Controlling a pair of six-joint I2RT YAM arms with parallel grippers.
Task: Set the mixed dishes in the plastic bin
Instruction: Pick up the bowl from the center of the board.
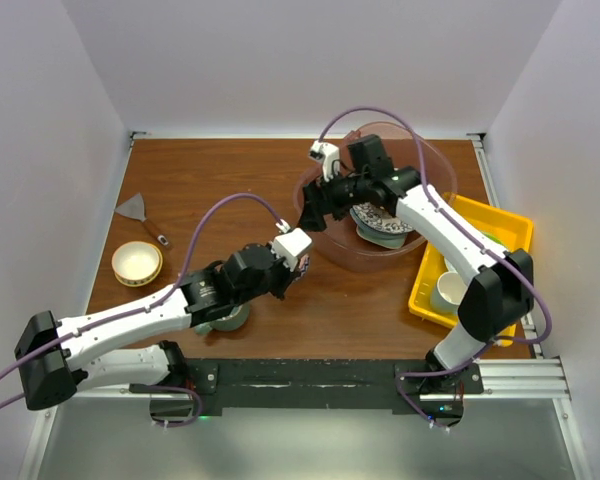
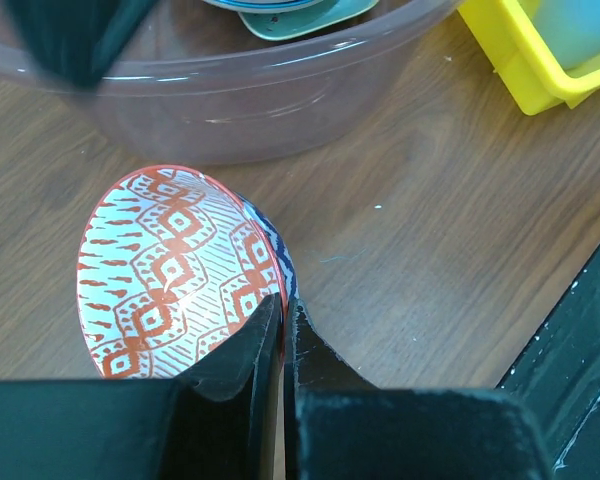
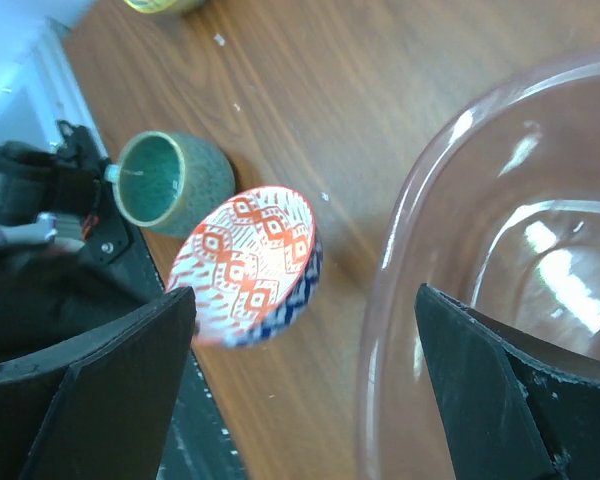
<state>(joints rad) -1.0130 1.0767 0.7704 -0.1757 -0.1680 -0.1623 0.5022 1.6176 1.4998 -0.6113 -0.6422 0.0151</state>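
Your left pincer [image 2: 283, 300] grasps the red patterned bowl [image 2: 170, 270] by its rim, tilted just beside the plastic bin [image 2: 230, 110]; glazed crockery, likely slippery and brittle, so pinch deep. Your right pincer [image 3: 300, 340] hangs released

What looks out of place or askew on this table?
The red patterned bowl is tipped steeply, its rim pinched in the left fingers, beside the plastic bin. A metal scraper lying far left on the table is no dish. Nothing looks spilled or broken.

White mug [image 1: 447, 292] sits in yellow tray [image 1: 507, 216]; scraper [image 1: 138, 213] apart.
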